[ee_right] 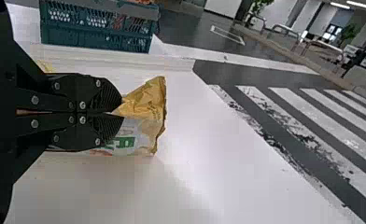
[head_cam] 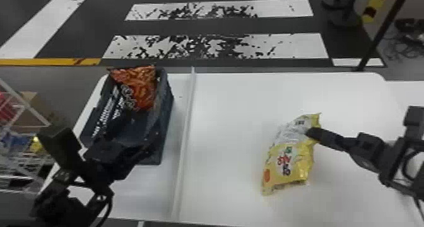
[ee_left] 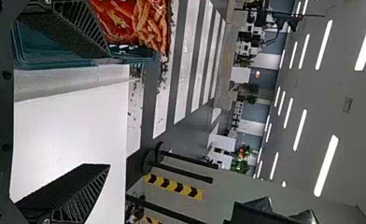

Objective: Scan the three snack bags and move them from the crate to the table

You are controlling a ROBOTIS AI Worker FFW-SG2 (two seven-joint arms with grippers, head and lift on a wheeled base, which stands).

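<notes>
My left arm [head_cam: 74,185] is nearest the head camera, coming up from the bottom-left corner, and its gripper [head_cam: 134,138] sits over the near part of the crate [head_cam: 166,116]. In the left wrist view those two black fingers [ee_left: 80,198] stand wide apart with nothing between them, so that claw of mine is open and empty. The red-orange snack bag [head_cam: 142,86] is in the far end of the crate, its top poking up above the rim, and in the left wrist view it shows just past one of my fingers.

My right gripper [head_cam: 310,132] is another matter: it's closed on the yellow snack bag [head_cam: 291,160], pinching it by the upper edge (a narrow bite, but both fingertips meet the wrapper). The bag is on the right side, over the white table [head_cam: 227,131], tilted, its printed front turned to my head camera; I can't tell whether its lower end touches the tabletop.

The crate rests on the table's left side, and a pale raised strip [head_cam: 184,141] runs between it and the yellow bag. Off to my left is a white wire rack [head_cam: 26,106], and beyond the table the dark floor has broad white stripes [head_cam: 217,46].
</notes>
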